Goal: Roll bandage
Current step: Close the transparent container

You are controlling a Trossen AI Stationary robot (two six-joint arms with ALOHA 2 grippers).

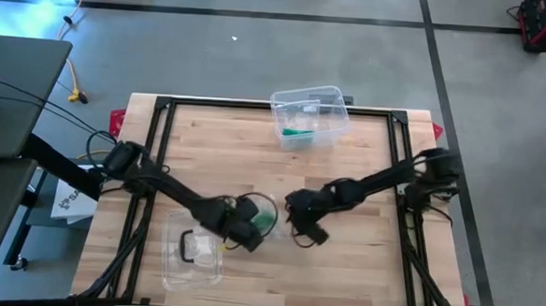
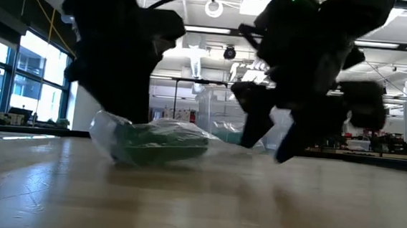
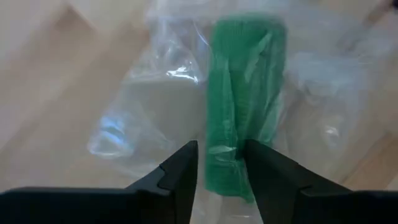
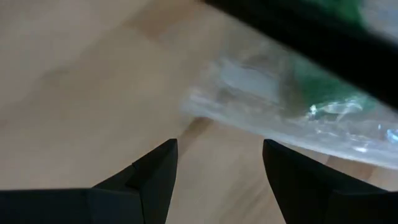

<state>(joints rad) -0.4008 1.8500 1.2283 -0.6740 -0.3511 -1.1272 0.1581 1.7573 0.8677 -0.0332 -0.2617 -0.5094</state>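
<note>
The green bandage roll (image 3: pixel 244 106), wrapped in a clear plastic bag (image 3: pixel 155 106), lies on the wooden worktop (image 1: pixel 365 177) near its middle. The left end effector (image 3: pixel 220 163) sits right over the roll, fingers parted with the roll's end showing in the gap between them; whether they are actually pinching it I cannot tell. The right end effector (image 4: pixel 219 163) hangs just beside the bag, spread wide and holding nothing. A clear bin (image 1: pixel 308 115) sits well beyond the roll, toward the worktop's far edge, and a second clear container (image 1: pixel 191 252) is near the roll, on its left-arm side.
</note>
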